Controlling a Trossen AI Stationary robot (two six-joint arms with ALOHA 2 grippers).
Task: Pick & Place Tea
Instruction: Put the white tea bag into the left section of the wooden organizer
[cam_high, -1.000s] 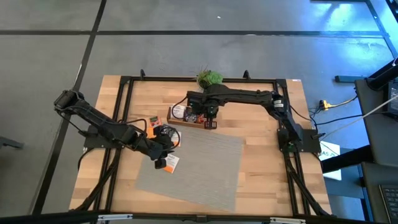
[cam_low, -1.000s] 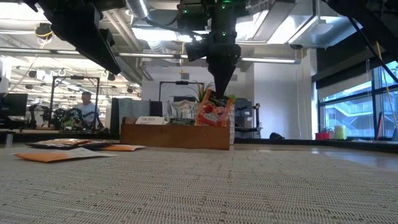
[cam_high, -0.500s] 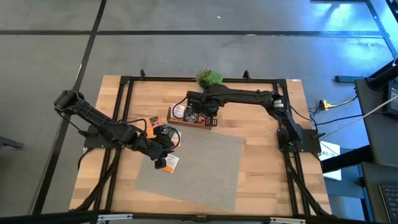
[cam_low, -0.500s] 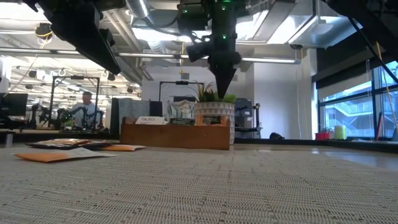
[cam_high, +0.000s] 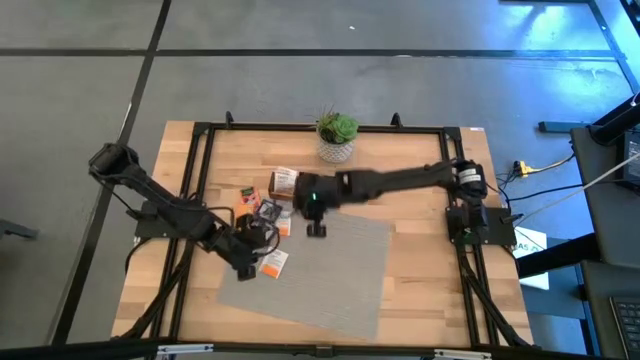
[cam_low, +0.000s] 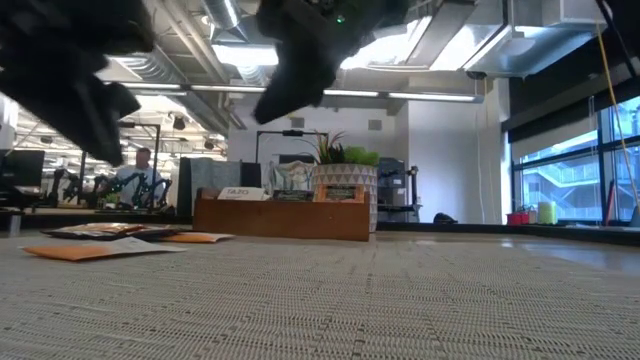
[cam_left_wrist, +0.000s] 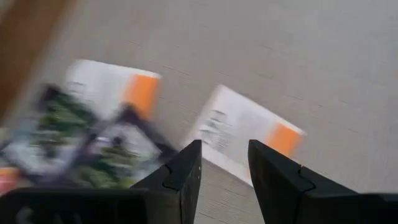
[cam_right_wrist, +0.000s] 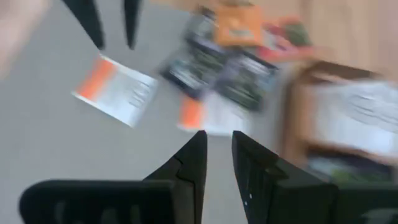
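Note:
Several tea packets lie at the grey mat's far left corner. A white-and-orange one lies nearest, with dark ones and an orange-red one beyond it. My left gripper hangs open just above the white-and-orange packet. My right gripper is open with nothing between its fingers. It stands over the mat's far edge, slanting down toward the pile. The wooden tray holds packets.
A potted plant stands behind the tray at the table's far edge. A black frame runs around the table top. The mat's middle and right part lie bare. In the low view a person shows in the room beyond.
My right gripper has let go of an orange-red packet held upright over the tray, and the packet now sits in the tray, its top showing above the rim. The gripper then swung away from the tray, toward the near edge and left, tipping toward the pile. My left gripper has sunk toward the white-and-orange packet.

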